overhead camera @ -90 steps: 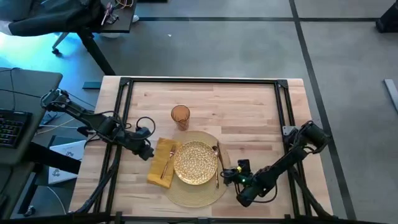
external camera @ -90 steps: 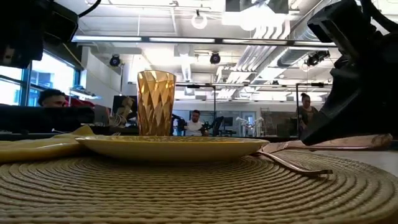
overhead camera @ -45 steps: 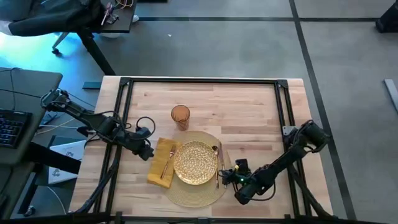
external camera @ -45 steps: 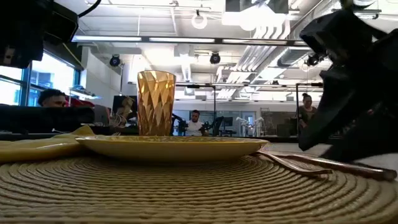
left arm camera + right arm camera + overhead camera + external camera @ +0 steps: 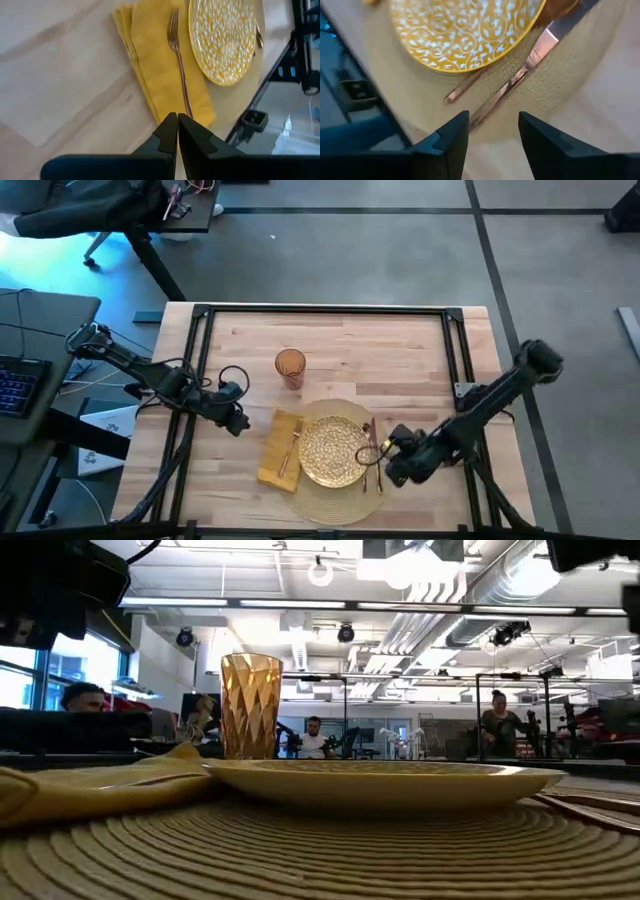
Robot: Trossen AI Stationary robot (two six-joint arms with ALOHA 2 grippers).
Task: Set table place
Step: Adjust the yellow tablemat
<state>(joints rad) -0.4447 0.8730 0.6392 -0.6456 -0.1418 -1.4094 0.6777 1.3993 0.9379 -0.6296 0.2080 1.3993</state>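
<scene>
The right gripper (image 5: 392, 455) hovers with its jaws spread and empty just beside the right edge of the large round tan woven placemat (image 5: 335, 502), over the copper-coloured knife (image 5: 520, 77) and the copper spoon (image 5: 470, 86) that lie on the mat between that gripper and the shiny gold patterned round plate (image 5: 333, 451). The left gripper (image 5: 237, 423) waits with its jaws pressed together on nothing, off the mat's left side and a little beyond the mustard-yellow folded cloth napkin (image 5: 281, 452). That napkin lies against the mat's left edge, partly on the mat and partly on the light butcher-block wooden desk (image 5: 400, 350), and carries a slim copper fork (image 5: 179, 67) lengthwise. The plate sits near the centre of the mat, and the amber faceted glass tumbler (image 5: 290, 367) stands upright on the bare wood behind the mat, a little to its left. The mat itself lies near the front edge of the desk, roughly midway between the two arms. By my reading the setting is essentially laid: mat, plate, napkin, fork, knife, spoon and glass are all down. What seems left is small, perhaps squaring up the knife and spoon, then drawing both arms clear.
</scene>
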